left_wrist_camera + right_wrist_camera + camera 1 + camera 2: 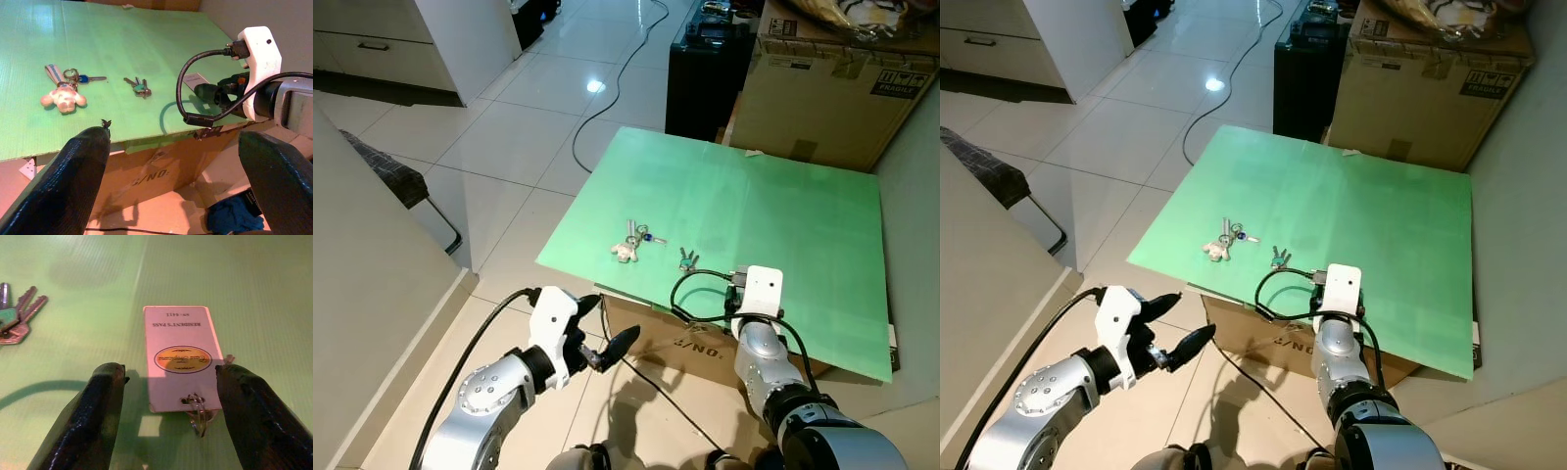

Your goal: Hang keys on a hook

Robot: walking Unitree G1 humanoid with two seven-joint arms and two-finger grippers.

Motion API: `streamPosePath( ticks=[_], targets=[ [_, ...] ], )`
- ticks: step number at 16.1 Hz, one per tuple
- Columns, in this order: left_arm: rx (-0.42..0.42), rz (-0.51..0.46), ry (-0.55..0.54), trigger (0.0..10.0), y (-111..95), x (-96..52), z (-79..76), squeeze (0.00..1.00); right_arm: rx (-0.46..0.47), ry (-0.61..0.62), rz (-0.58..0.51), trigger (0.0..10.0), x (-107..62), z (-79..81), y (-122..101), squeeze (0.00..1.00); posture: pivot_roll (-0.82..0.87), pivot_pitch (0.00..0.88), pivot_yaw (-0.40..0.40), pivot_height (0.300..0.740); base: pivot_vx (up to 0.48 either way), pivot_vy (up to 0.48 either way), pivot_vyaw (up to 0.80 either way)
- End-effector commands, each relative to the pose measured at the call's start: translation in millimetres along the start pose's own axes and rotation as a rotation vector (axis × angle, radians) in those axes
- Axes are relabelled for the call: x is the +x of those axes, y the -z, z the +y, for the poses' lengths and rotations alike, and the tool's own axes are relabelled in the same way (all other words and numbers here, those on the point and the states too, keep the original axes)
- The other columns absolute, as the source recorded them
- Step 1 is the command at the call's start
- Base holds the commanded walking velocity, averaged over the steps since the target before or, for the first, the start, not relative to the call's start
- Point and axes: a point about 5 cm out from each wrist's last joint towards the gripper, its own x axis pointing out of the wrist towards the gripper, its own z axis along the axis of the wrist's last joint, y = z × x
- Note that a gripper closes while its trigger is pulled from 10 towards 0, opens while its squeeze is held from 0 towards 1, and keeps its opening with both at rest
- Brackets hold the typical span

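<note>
Lying just ahead of the open, empty right end effector [166, 416], the pass card [181, 355] is seen lengthwise between its fingers.

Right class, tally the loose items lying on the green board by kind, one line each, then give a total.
Key bunches: 2 (one with plush charm, one with green tag)
Pass cards: 1 (resident's pass, between the open right pincer's fingers)
Total: 3
</note>
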Motion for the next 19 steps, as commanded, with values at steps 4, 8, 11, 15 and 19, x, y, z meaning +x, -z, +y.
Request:
streamPosePath(
  ticks=[4, 8, 11, 15, 19],
  targets=[
    [0.002, 0.008, 0.021, 10.0, 0.1, -1.5, -3.0, 0.00, 0.030, 0.004, 0.078, 10.0, -5.0, 0.9, 16.6, 0.00, 0.09, 0.200, 0.107, 0.740, 0.000, 0.000, 0.00],
    [0.001, 0.010, 0.025, 10.0, 1.2, -1.4, -3.7, 0.00, 0.046, 0.012, 0.101, 10.0, -6.0, 1.3, 20.1, 0.00, 0.08, 0.186, 0.101, 0.740, 0.000, 0.000, 0.00],
    [0.002, 0.007, 0.028, 10.0, 1.6, -0.8, -4.4, 0.00, 0.044, 0.018, 0.110, 10.0, -6.8, 0.7, 22.4, 0.00, 0.08, 0.179, 0.098, 0.740, 0.000, 0.000, 0.00],
    [0.006, 0.003, 0.031, 10.0, 1.3, -0.3, -5.2, 0.00, 0.091, 0.021, 0.141, 1.6, -7.8, 0.6, 26.4, 0.00, 0.08, 0.168, 0.097, 0.740, 0.000, 0.000, 0.00],
    [0.007, 0.002, 0.038, 10.0, 1.4, -0.3, -5.9, 0.00, 0.115, 0.034, 0.166, 0.0, -8.3, -0.6, 29.2, 0.00, 0.07, 0.164, 0.094, 0.740, 0.000, 0.000, 0.00]
  ],
)
